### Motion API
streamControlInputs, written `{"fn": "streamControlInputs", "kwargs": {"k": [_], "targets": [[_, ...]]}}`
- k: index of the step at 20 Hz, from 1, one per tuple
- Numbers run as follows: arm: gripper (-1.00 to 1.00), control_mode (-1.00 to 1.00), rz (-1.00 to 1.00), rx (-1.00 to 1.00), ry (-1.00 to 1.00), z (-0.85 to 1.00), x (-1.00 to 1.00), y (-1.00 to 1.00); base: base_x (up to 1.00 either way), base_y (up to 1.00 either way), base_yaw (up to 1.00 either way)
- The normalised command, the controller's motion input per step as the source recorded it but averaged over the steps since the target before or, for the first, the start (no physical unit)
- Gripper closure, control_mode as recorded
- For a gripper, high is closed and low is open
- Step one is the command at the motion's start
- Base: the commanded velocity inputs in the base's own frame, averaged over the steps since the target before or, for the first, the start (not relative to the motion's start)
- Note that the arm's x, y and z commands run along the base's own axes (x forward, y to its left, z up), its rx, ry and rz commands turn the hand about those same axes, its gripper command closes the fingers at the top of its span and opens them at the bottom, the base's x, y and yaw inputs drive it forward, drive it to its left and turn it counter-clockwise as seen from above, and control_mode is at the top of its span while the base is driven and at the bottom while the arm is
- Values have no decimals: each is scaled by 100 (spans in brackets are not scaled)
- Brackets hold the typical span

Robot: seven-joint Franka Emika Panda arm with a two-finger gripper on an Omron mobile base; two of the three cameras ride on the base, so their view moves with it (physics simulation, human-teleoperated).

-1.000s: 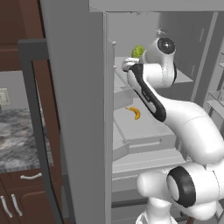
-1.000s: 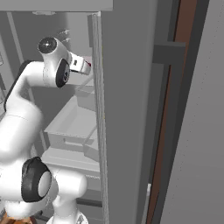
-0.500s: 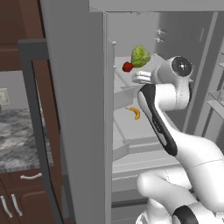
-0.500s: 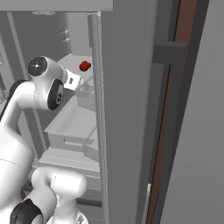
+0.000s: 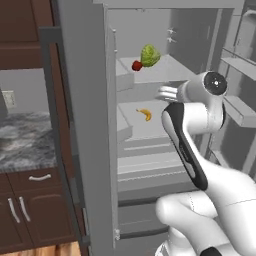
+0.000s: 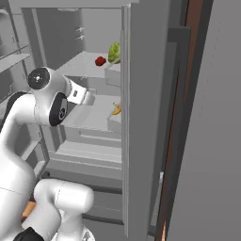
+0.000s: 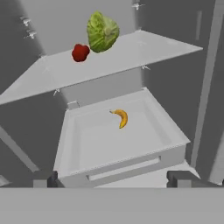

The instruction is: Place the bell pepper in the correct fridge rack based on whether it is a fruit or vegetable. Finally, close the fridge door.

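Note:
The red bell pepper (image 5: 136, 65) (image 6: 100, 61) (image 7: 80, 52) lies on the fridge's upper shelf (image 7: 127, 57), right beside a green leafy head (image 5: 150, 55) (image 7: 103, 31). My gripper (image 5: 165, 92) (image 6: 87, 97) (image 7: 113, 178) hangs in front of the fridge, below and short of that shelf. It is open, with nothing between its fingers. One rack lower, a yellow banana (image 5: 145, 114) (image 6: 116, 109) (image 7: 121, 117) rests in a shallow grey drawer tray (image 7: 78, 144). The fridge door (image 5: 80, 125) (image 6: 146, 117) stands open.
The second fridge door with its bins (image 5: 239, 107) (image 6: 14, 52) is also open, on the arm's other side. More drawers (image 5: 150, 165) sit below the banana tray. A dark wood cabinet and stone counter (image 5: 25, 145) flank the fridge.
A second ago my gripper was at the upper shelf with the pepper. It has let go and drawn back and down; the pepper stays on the shelf. Both base views shifted slightly.

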Motion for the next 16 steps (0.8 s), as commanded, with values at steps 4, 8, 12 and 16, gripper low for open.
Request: {"fn": "streamControlInputs", "kwargs": {"k": [4,8,12,16], "targets": [[-100,100,0,0,0,0,0,0,-54,1,0],[-100,100,0,0,0,0,0,0,-47,0,0],[-100,100,0,0,0,0,0,0,-2,0,0],[-100,100,0,0,0,0,0,0,0,0,0]]}}
